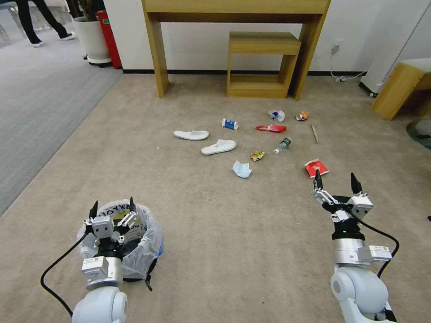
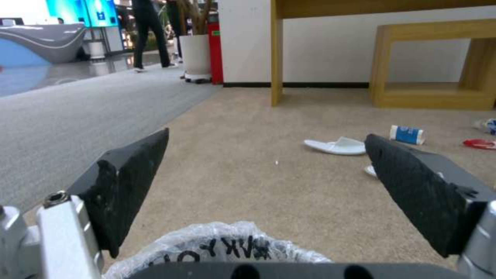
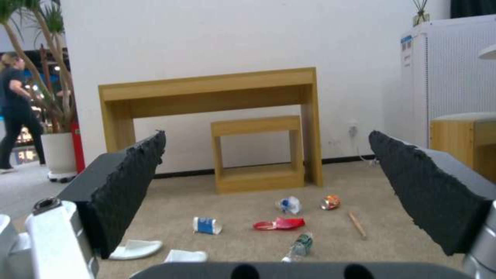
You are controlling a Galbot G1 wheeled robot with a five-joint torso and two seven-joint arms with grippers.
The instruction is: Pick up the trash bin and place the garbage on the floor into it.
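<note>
Left hand (image 1: 112, 211) spread wide over trash bin (image 1: 143, 237), near floor (image 1: 233, 251) edge. Right hand (image 1: 336, 181) wide, empty, just before red wrapper (image 1: 315, 168). Slippers (image 1: 218, 146), mask (image 1: 241, 169), bottle (image 1: 283, 144) mid-floor, unobstructed.

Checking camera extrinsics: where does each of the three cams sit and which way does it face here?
Head view: on the head, looking forward and down at the floor; both arms show, left hand over the trash bin, right hand open near a red wrapper.
Left wrist view: on the left wrist, looking low across the carpet past its open fingers; the bin's bag sits just beneath.
Right wrist view: on the right wrist, facing the wooden desk; fingers frame the garbage.
Shared: all three show the paper cup.
</note>
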